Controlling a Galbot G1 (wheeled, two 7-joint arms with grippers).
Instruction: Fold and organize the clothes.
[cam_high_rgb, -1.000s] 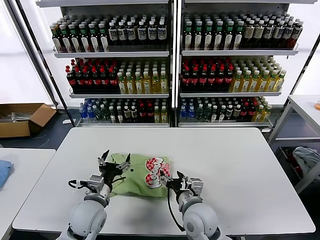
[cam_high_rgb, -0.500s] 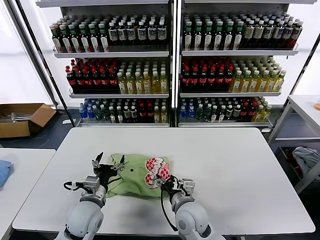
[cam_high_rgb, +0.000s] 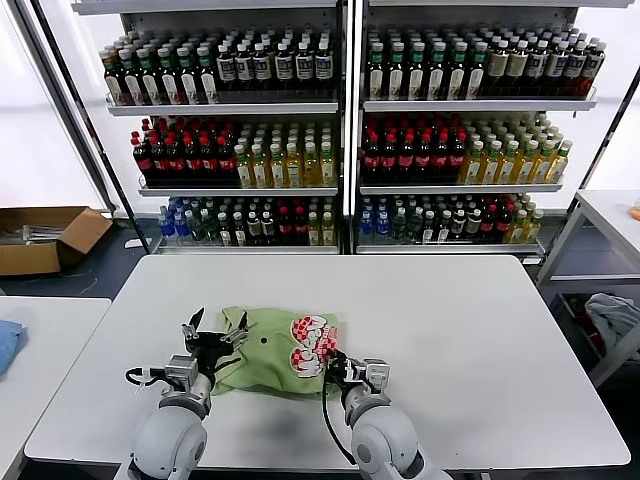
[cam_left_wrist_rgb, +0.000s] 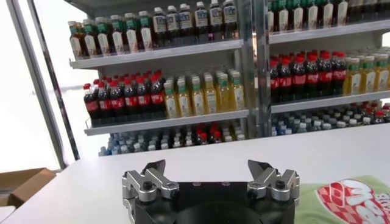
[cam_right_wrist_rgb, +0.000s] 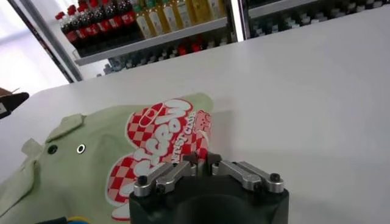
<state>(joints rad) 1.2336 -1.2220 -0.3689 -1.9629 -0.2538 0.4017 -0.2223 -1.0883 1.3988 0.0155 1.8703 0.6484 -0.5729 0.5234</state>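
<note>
The clothes are one light green polo shirt, lying crumpled on the white table with its red-and-white checkered print facing up. My right gripper sits at the print-side edge of the shirt. In the right wrist view its fingers are pinched together on a thin fold of the checkered cloth. At the shirt's opposite edge my left gripper hovers open. The left wrist view shows its jaws spread wide over bare table, with the shirt off to one side.
Shelves of bottles stand behind the table. A cardboard box lies on the floor at the left. A blue cloth rests on the left side table, and a grey-blue heap of fabric sits at the right.
My right gripper has shifted slightly left and gone from open to shut on the shirt's edge. The left gripper drifted a little left and stays open.
</note>
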